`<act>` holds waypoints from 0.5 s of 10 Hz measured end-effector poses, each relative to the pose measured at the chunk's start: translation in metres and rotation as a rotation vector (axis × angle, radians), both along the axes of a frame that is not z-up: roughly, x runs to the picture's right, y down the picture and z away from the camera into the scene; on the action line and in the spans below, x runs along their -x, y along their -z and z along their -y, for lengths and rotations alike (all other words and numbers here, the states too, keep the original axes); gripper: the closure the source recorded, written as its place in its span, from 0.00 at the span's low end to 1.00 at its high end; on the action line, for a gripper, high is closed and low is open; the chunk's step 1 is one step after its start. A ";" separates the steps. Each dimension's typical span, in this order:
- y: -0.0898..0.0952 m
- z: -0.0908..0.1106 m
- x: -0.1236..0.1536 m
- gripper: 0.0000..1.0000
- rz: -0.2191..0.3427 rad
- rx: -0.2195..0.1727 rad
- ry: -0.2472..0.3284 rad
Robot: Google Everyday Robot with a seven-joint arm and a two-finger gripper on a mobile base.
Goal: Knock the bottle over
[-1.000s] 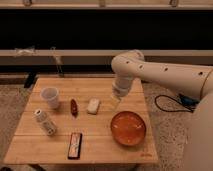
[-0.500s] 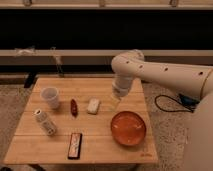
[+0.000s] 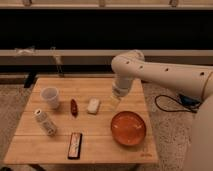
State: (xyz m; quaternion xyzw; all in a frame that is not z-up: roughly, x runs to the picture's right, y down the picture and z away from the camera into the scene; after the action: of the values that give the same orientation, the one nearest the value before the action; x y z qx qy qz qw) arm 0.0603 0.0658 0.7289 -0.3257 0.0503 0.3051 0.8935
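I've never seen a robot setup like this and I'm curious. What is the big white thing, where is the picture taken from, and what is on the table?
The white shape is a robot arm reaching in from the picture's right. At its end is the gripper, hanging over the wooden table beside a small white block; nothing shows in it. The single camera looks down on the table from its front side. Also on the table: a translucent cup, the speckled bottle at the left, a small red object, an orange bowl and a flat dark rectangular item.
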 end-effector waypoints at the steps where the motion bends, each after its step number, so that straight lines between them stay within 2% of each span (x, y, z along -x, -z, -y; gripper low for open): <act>1: 0.011 0.000 0.007 0.28 0.017 -0.014 0.010; 3: 0.045 -0.008 0.038 0.28 0.056 -0.052 0.043; 5: 0.090 -0.021 0.080 0.28 0.089 -0.097 0.079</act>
State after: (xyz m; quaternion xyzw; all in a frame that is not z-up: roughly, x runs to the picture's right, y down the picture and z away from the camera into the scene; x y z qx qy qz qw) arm -0.0201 0.0865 0.6386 -0.2931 0.0085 0.2568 0.9209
